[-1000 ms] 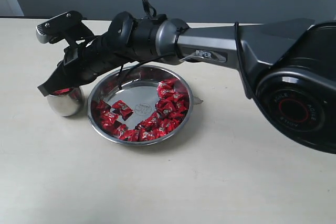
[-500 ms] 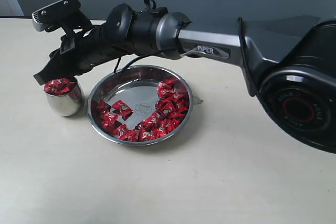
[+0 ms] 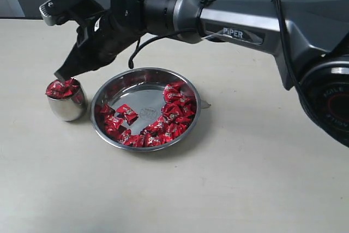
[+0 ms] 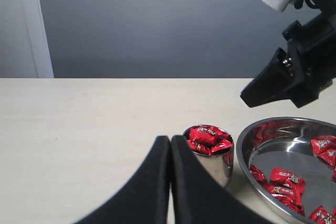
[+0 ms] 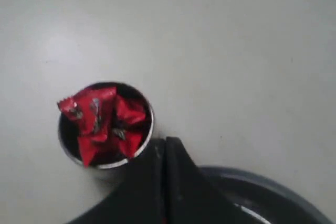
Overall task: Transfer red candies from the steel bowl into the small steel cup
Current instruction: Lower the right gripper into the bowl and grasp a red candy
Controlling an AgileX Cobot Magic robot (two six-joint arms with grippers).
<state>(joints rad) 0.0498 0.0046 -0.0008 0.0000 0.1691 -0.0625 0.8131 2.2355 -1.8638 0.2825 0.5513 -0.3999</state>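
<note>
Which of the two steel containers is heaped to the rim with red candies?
The small steel cup; the wide steel bowl beside it shows bare bottom.

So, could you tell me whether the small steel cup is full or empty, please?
Full: the small steel cup holds red candies heaped above its rim.

Small steel cup (image 3: 66, 109) heaped full, right gripper (image 3: 59, 75) overhead, steel bowl (image 3: 132, 82) just beside
</note>
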